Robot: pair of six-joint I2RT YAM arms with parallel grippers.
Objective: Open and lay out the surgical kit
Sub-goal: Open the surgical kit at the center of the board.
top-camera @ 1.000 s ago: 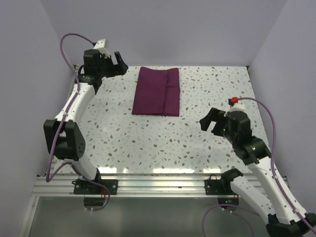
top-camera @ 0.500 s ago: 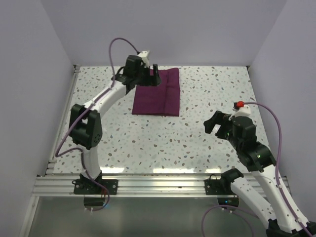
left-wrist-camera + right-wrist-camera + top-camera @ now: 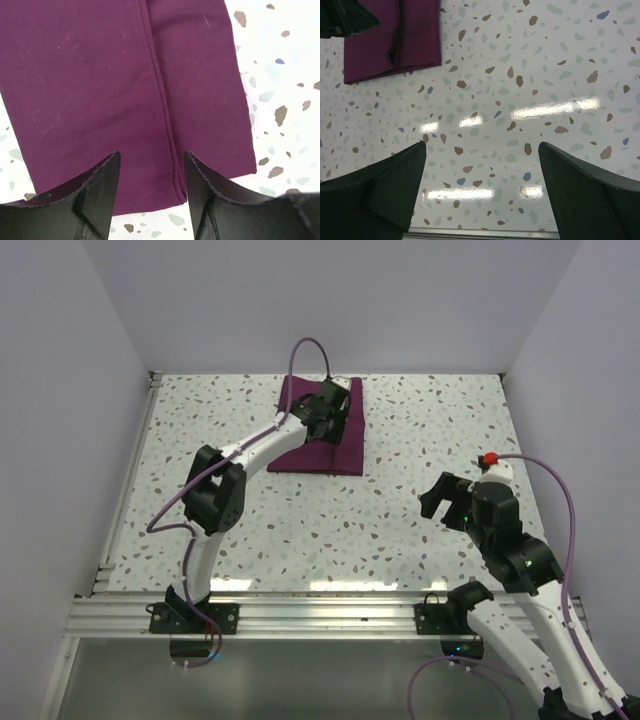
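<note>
Over the surgical kit (image 3: 338, 455): left claw (image 3: 152, 157) is hovering, partly open astride the seam, gripping nothing.
Right of the surgical kit, nearer: right claw (image 3: 482, 145) is hanging wide open, empty.
Under the surgical kit: tabletop (image 3: 430, 430) is carrying it, folded shut.

The surgical kit (image 3: 342, 452) is a dark purple cloth wrap, folded shut into a flat, roughly rectangular packet. It lies on the speckled desk (image 3: 430, 430) at the far side, about midway across, with its long sides running from far to near. Seen close from the left wrist, the wrap (image 3: 100, 85) has a straight fold edge along its whole length, dividing the top face into a wider and a narrower panel. From the right wrist, its near end shows layered cloth with a dark slit where the flaps overlap.
</note>
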